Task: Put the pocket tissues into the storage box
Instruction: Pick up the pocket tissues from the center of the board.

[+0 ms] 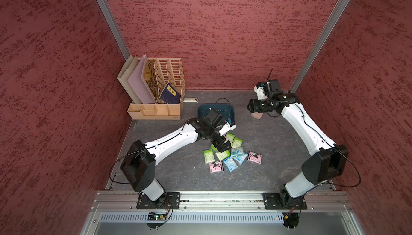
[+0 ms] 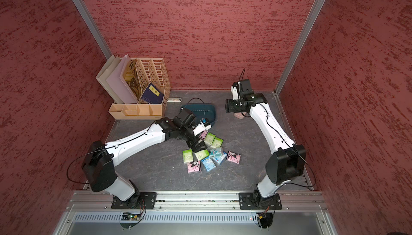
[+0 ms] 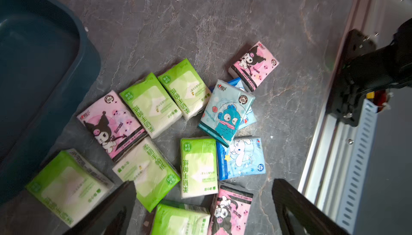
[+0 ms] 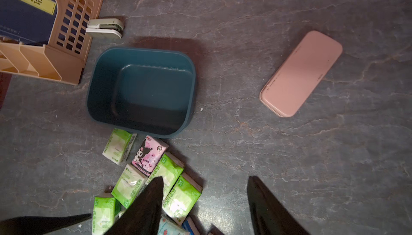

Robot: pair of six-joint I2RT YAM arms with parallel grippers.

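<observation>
While the tissues [image 1: 208, 156] lie heaped on the table [image 1: 274, 156] just beside the box's [image 4: 142, 50] near wall, all are outside it. The left gripper [image 3: 202, 183] hangs over the heap, jaws wide and empty. The right gripper [image 4: 205, 178], parted and empty, hangs by the case [image 4: 301, 73]. Bare table lies right of the heap, and the organizer [image 1: 156, 111] stands near the box's left rim.

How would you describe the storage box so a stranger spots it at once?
Find the beige organizer in the back corner. Right beside it, behind the tissues, sits the box. It alone is dark teal: an open, rounded tub.
</observation>
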